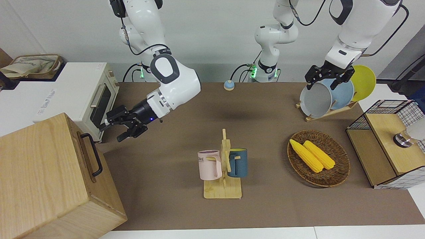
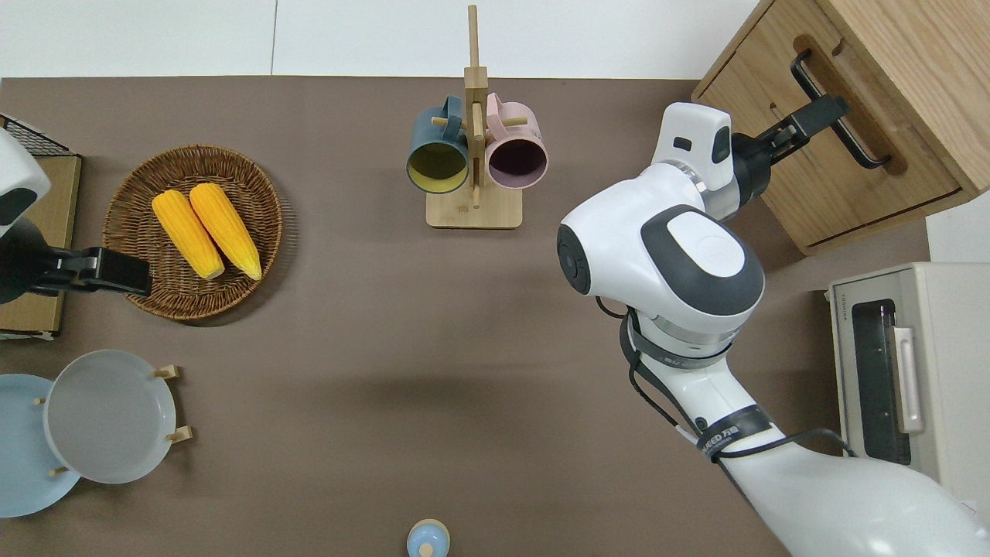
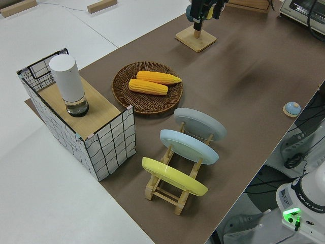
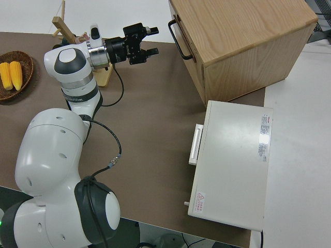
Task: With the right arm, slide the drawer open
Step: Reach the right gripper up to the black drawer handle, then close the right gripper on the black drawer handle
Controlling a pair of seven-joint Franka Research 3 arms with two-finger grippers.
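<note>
The pale wooden cabinet [image 1: 43, 179] stands at the right arm's end of the table. Its drawer [image 2: 827, 166] sits flush and closed, with a black loop handle [image 1: 93, 154], which also shows in the overhead view [image 2: 839, 108] and the right side view [image 4: 177, 37]. My right gripper [image 1: 114, 130] is open and empty, turned level, with its fingers pointing at the handle. In the right side view the right gripper [image 4: 151, 41] stands a short gap away from the handle, not touching. The blue light glows on its wrist. The left arm is parked, its gripper [image 1: 327, 79] open.
A white toaster oven [image 1: 96, 99] stands beside the cabinet, nearer to the robots. A mug rack [image 1: 223, 166] with two mugs is mid-table. A wicker basket [image 1: 338, 166] with corn, a plate rack [image 1: 328, 109] and a wire-mesh box [image 1: 388, 146] are at the left arm's end.
</note>
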